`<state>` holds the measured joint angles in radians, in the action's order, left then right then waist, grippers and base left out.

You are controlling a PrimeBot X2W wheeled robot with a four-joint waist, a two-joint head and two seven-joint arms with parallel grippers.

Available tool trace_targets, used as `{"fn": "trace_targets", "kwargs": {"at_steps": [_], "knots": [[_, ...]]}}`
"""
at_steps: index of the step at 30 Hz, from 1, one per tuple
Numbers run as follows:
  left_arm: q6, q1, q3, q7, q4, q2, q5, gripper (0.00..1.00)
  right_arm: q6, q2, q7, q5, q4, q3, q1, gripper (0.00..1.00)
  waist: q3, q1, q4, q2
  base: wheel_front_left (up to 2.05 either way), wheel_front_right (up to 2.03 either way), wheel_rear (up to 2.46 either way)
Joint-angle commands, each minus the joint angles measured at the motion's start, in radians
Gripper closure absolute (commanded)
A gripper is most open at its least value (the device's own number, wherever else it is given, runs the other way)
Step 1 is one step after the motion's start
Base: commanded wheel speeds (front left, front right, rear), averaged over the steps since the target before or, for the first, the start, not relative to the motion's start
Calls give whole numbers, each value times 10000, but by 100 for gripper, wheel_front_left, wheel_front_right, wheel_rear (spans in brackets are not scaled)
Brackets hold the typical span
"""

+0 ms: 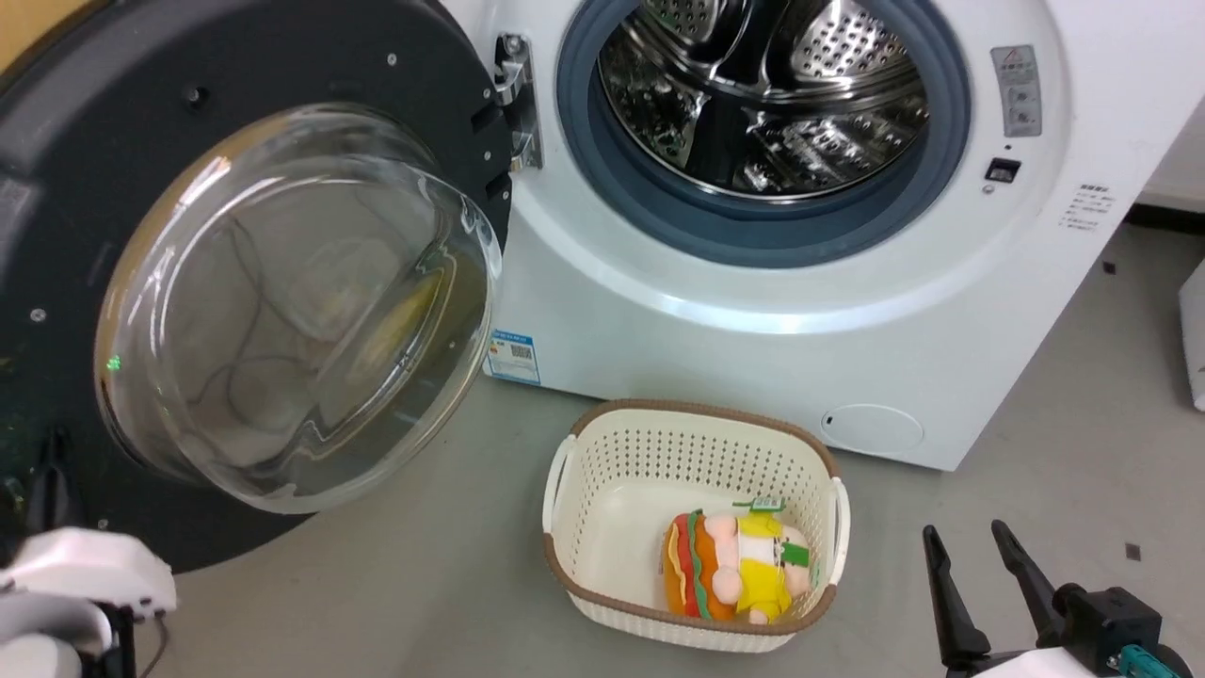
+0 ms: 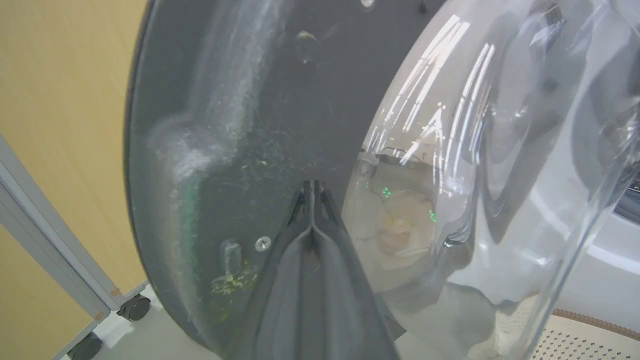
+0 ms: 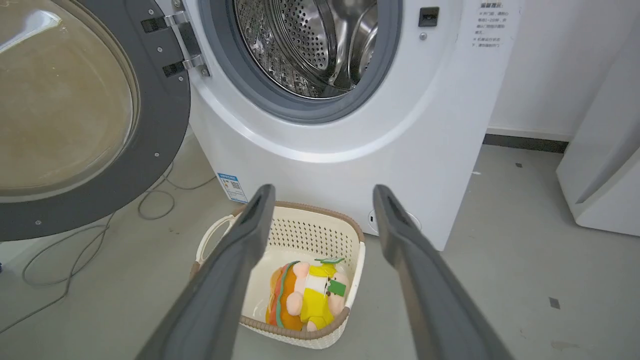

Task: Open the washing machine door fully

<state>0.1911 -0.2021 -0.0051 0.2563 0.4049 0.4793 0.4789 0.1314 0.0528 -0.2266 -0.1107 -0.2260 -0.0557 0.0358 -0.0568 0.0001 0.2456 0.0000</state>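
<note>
Pushing round black glass-windowed door [image 1: 85, 188] of white washing machine [image 1: 753, 311] wider: left hand [image 2: 311, 187] closed against inner face, right hand [image 3: 324, 192] wide; next, press to hinge [image 1: 516, 104] limit

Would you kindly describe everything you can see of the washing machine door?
The washing machine door is a large round dark grey plastic-looking ring around a clear bulging glass bowl. It hangs swung wide open on a metal hinge at the opening's left, inner face outward, showing small screws and dusty smears. The shut left gripper seems to press its tips against the ring beside the glass.
</note>
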Motion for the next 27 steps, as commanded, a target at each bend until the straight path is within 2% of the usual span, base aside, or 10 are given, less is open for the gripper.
{"fn": "trace_targets", "kwargs": {"at_steps": [1,8,10,11,13,14,20,27], "knots": [[73,503,245,53,-285,-226,-141,100,-7,-26,-76,-121,-84,73,-4,0,223,-1,-80,0,0,0,0],[83,2096,492,54,-1538,-1027,-498,100,-7,-26,-171,-213,-173,97,191,0,593,-1,-125,0,0,0,0],[107,2418,424,54,-1808,-1212,-564,65,-7,-26,-183,-196,-193,127,224,0,661,-1,-128,0,0,0,0],[154,2575,374,54,-1950,-1288,-619,54,-7,-26,-188,-182,-201,145,227,0,694,-1,-142,0,0,0,0],[333,2892,296,54,-2315,-1477,-719,10,-7,-26,-198,-150,-202,160,221,0,763,-1,-189,0,0,0,0],[425,3056,274,54,-2519,-1549,-763,0,-7,-26,-204,-128,-198,171,217,0,798,-1,-224,0,0,0,0],[649,3714,-107,36,-3485,-1876,-995,0,-7,-26,-231,-25,-169,210,247,0,967,-1,-404,0,0,0,0],[545,3633,-1224,-323,-4007,-2239,-1458,0,-7,-26,-240,112,-67,270,270,0,1128,-1,-813,0,0,0,0]]}}
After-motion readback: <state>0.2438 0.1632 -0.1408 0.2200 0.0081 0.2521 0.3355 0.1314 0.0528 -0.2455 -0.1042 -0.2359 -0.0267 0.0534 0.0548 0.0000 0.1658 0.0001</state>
